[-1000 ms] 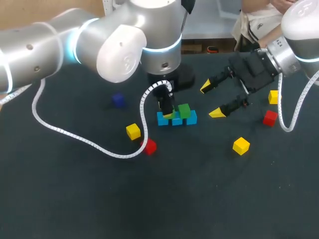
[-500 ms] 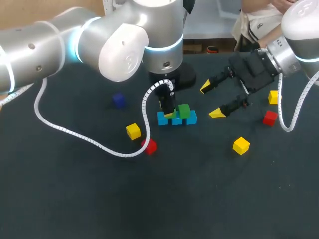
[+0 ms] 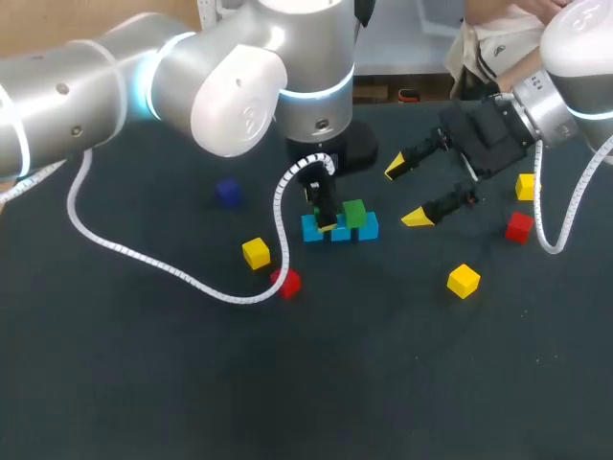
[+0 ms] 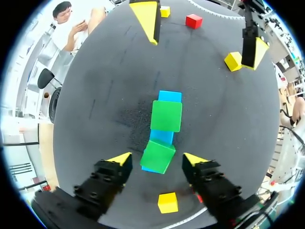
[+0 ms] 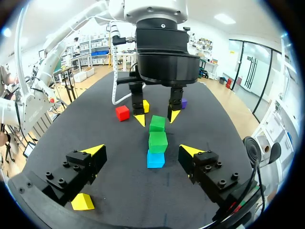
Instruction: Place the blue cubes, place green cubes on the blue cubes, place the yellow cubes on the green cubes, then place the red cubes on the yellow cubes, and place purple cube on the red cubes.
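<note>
Toward the table's left side, a purple cube point(image 3: 227, 193), a near yellow cube point(image 3: 256, 253) and a near red cube point(image 3: 286, 282) are lying loose and apart, not yet stacked. At the middle, three blue cubes point(image 3: 340, 231) are sitting in a row with small gaps, so the base layer is judged complete.

Two green cubes are resting on that row. The skewed green cube point(image 4: 159, 152) is sitting twisted on the end blue cube, directly between the fingers of the left gripper point(image 4: 157, 159). These fingers are standing apart, with a gap showing on each side of the cube, so nothing is being held. The square green cube point(image 4: 166, 116) is sitting just ahead of that gripper, further along the row. The green layer is therefore judged placed, though one cube is looking misaligned.

To the right, the right gripper point(image 3: 406, 192) is hovering near the row with its fingers spread wide and empty. Beyond it, a middle yellow cube point(image 3: 464, 281), a far red cube point(image 3: 519, 227) and a far yellow cube point(image 3: 525, 186) are waiting on the table point(image 3: 383, 383). The yellow, red and purple layers are judged outstanding.
</note>
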Available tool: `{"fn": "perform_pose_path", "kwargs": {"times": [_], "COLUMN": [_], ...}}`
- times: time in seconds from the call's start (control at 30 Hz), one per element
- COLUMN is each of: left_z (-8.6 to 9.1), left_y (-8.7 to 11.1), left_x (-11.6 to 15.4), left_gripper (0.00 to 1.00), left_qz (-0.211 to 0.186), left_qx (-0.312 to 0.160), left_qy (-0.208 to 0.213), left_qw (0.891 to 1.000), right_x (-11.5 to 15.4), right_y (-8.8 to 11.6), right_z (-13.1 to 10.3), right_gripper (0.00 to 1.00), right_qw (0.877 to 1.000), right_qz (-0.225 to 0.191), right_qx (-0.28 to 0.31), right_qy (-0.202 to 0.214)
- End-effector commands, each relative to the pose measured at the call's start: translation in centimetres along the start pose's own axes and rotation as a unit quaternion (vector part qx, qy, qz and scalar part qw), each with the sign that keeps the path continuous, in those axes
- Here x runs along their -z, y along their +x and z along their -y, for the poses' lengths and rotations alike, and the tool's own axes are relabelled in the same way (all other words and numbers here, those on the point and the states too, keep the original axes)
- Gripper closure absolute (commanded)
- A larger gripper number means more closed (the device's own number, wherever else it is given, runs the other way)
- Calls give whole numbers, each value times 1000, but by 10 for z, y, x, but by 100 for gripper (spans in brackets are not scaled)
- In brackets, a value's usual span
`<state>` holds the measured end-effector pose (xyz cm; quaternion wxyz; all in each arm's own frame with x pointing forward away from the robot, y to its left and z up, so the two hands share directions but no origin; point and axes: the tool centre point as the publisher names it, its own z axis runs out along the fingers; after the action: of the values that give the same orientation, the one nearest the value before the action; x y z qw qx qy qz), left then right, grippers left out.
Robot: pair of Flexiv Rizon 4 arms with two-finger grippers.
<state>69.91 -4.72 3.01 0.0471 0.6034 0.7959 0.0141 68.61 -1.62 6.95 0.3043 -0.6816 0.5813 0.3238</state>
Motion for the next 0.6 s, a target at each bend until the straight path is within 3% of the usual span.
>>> {"fn": "perform_pose_path", "kwargs": {"times": [0.03, 0.43, 0.47, 0.5, 0.53, 0.6], "left_z": [-1, -4, -4, -4, -4, -4], "left_y": [-2, -2, -3, -3, -4, -4], "left_x": [-1, 2, 3, 3, 3, 3], "left_gripper": [0, 0, 16, 24, 49, 52], "left_qz": [-2, 17, 18, 19, 18, 19], "left_qx": [1, -14, -18, -20, -21, -22], "left_qy": [3, -5, -7, -6, -6, -5], "left_qw": [1000, 1000, 1000, 1000, 1000, 1000], "right_x": [0, 0, 0, 0, 0, 0], "right_y": [0, 0, 0, 0, 0, 0], "right_z": [0, 0, 0, 0, 0, 0], "right_gripper": [0, 0, 0, 0, 0, 0], "right_qw": [1000, 1000, 1000, 1000, 1000, 1000], "right_qz": [1, 1, 1, 1, 1, 1], "right_qx": [1, 1, 1, 1, 1, 1], "right_qy": [0, 0, 0, 0, 0, 0]}}
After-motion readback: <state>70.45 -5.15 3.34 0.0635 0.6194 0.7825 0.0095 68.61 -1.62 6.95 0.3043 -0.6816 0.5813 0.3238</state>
